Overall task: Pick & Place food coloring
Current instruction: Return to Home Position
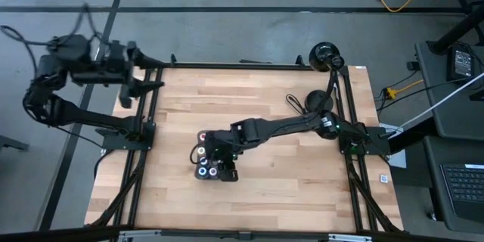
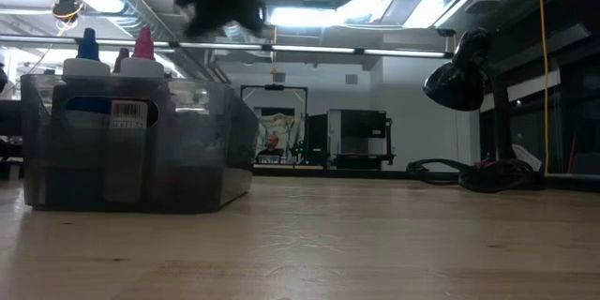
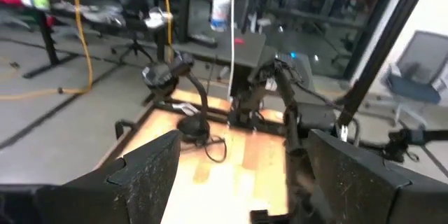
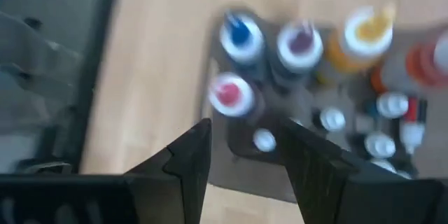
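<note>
Wood-grain tabletop (image 1: pixel 295 189) carries the grey bin (image 2: pixel 187 150) near its middle, and the food coloring bottles (image 4: pixel 301 45) stand packed inside it, caps up. Your right gripper (image 4: pixel 245 131) hangs just above them, fingers spread and empty. The left gripper (image 3: pixel 243 140), likewise spread and empty, moves by the table's left edge. Placing looks finished, so this is likely the retreat home: lift clear of the caps before swinging back. A black lamp (image 2: pixel 457 82) stands near the right arm's base, with a lit workshop beyond.

The right tool (image 1: pixel 219 157) covers most food coloring (image 1: pixel 204 172).
</note>
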`<action>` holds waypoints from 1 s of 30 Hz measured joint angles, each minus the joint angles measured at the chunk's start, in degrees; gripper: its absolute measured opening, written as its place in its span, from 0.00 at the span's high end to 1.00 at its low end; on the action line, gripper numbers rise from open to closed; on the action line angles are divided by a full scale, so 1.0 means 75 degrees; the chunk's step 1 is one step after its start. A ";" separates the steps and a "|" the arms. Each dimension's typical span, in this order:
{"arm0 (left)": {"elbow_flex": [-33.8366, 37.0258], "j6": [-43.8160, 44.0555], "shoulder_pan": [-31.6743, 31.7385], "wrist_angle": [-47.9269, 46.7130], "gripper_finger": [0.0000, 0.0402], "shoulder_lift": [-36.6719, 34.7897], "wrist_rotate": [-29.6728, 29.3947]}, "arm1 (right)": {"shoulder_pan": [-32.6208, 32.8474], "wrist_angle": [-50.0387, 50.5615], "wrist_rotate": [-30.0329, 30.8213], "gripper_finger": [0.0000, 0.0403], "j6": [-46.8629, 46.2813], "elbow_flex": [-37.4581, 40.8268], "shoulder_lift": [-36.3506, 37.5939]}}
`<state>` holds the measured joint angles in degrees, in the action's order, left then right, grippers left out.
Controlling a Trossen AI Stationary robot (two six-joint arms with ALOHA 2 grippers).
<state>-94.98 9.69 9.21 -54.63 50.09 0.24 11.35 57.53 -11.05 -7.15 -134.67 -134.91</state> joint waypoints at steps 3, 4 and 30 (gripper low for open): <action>0.0000 -0.0050 0.0000 0.0026 0.24 -0.0377 -0.0153 | 0.0021 -0.0283 -0.0090 0.57 0.0002 -0.0055 0.0275; 0.0000 -0.0079 0.0000 0.0039 0.24 -0.0507 -0.0153 | 0.0022 -0.0292 -0.0093 0.57 0.0011 -0.0050 0.0350; 0.4521 0.0456 -0.0001 0.3775 0.24 -0.3476 0.0130 | -0.0122 -0.3352 0.0859 0.57 -0.0214 -0.0030 0.2683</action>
<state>-61.07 13.11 9.20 -26.31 24.02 1.21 10.44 32.39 -4.61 -8.75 -134.90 -114.79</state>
